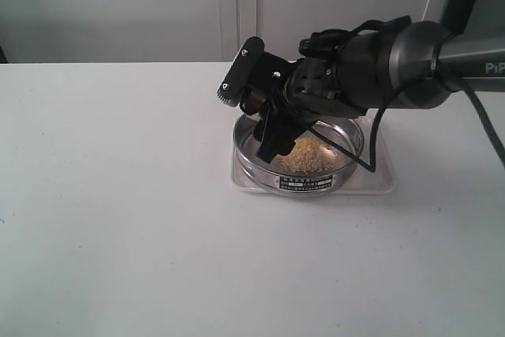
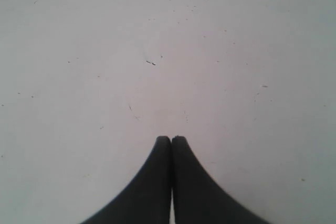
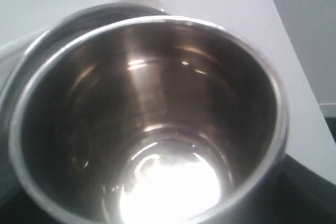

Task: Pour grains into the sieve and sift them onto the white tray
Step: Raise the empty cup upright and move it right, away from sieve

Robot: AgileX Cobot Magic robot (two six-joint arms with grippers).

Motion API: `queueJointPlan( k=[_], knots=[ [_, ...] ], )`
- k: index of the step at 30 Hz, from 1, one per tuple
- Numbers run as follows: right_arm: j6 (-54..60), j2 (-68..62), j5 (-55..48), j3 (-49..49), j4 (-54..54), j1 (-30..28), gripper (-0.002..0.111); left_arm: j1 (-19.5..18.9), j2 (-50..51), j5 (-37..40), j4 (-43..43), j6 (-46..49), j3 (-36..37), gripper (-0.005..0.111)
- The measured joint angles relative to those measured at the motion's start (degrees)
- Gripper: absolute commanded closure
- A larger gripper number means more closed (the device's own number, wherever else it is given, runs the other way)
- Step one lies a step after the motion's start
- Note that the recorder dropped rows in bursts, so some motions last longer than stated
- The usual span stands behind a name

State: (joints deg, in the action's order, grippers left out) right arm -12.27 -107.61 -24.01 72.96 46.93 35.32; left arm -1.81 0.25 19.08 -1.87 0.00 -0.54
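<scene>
Sifting trial, tabletop: off to the left and outside the exterior view, the left gripper (image 2: 171,139) hangs over a bare stretch of the white table (image 1: 118,195). Its two black fingers (image 2: 152,182) are pressed together from tip to base and carry nothing.

Toward the middle right of the table lies the white tray (image 1: 380,185), flat, with its low rim showing mainly at the right and near sides of the load it bears. The sieve (image 1: 351,133) stands inside the tray, upright, its steel ring nearly as wide as the tray. A small black-and-white label (image 1: 306,184) faces the camera from the near wall. The grains (image 1: 306,155) lie in a pale yellow heap on the mesh, toward the near side of the ring.

From the right, the dark right arm (image 1: 410,57) reaches across and tilts down over the sieve's far left edge. The right gripper (image 1: 272,136) has its jaws set wide around a steel cup (image 3: 157,129). The wrist camera looks straight into the cup's mouth: the polished inside shows only reflections, with no grains visible on the wall or bottom.
</scene>
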Motion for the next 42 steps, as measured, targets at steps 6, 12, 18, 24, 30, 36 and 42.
queueJointPlan(
  k=[6, 12, 18, 24, 30, 36, 42],
  knots=[
    [-0.1, 1.3, 3.3, 0.0, -6.7, -0.1, 0.108, 0.0, 0.0, 0.0, 0.0, 0.0, 0.0, 0.107],
    [0.0, 3.1, 4.7, 0.0, -13.6, -2.7, 0.108, 0.0, 0.0, 0.0, 0.0, 0.0, 0.0, 0.107],
    [2.6, 4.1, 4.7, 0.0, -21.1, -6.3, 0.108, 0.0, 0.0, 0.0, 0.0, 0.0, 0.0, 0.107],
    [3.0, 4.1, 4.7, 0.0, -24.7, -9.6, 0.108, 0.0, 0.0, 0.0, 0.0, 0.0, 0.0, 0.107],
    [6.9, 4.2, 6.1, -0.5, -31.3, -13.0, 0.108, 0.0, 0.0, 0.0, 0.0, 0.0, 0.0, 0.107],
    [12.9, 5.3, 6.8, -2.1, -38.3, -16.4, 0.108, 0.0, 0.0, 0.0, 0.0, 0.0, 0.0, 0.107],
    [13.5, 7.6, 11.0, -5.6, -41.4, -19.7, 0.108, 0.0, 0.0, 0.0, 0.0, 0.0, 0.0, 0.107]
  ],
)
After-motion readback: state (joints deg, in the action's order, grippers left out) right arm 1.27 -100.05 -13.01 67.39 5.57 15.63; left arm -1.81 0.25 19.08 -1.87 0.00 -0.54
